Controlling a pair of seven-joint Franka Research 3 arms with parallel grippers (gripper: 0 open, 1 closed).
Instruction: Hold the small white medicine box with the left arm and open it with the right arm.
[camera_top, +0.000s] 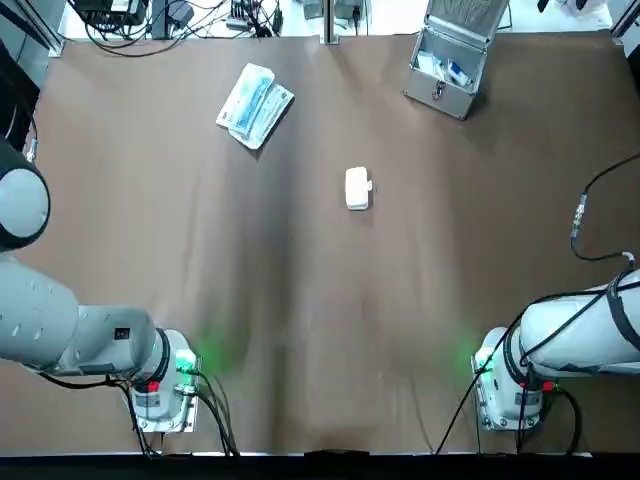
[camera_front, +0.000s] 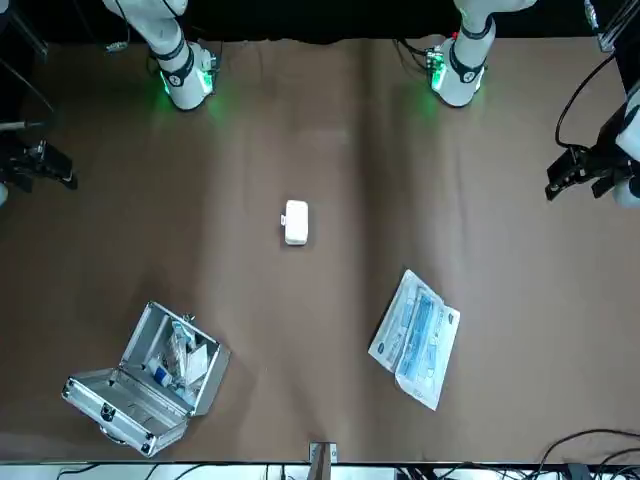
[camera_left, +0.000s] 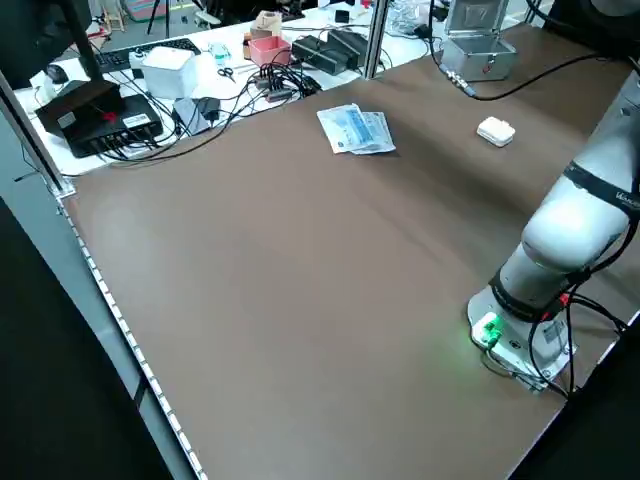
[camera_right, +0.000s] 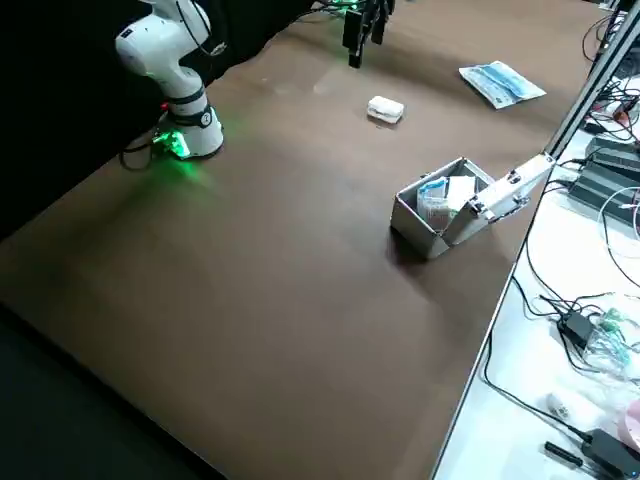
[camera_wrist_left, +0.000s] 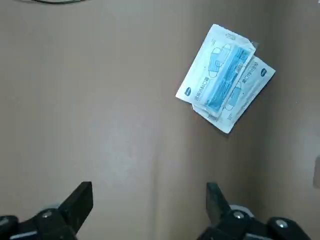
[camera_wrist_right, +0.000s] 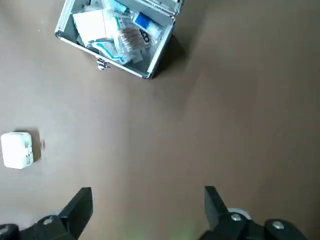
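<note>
Mid-table, lying flat on its own: small white box (camera_top: 357, 188).
Out over the left and right edges, left gripper (camera_wrist_left: 147, 192) and right gripper (camera_wrist_right: 146, 196), fingers spread wide, well apart from it.

White, rounded shells are seen on the left arm (camera_top: 60, 325) and right arm (camera_top: 585, 335), a green light (camera_top: 187, 362) and red tabs (camera_top: 150, 386) are shown at each round base (camera_top: 160, 408), black cables (camera_top: 218, 420) are looped alongside, and black fingers (camera_wrist_left: 80, 200) are dotted with silver screws (camera_wrist_left: 46, 214).
</note>
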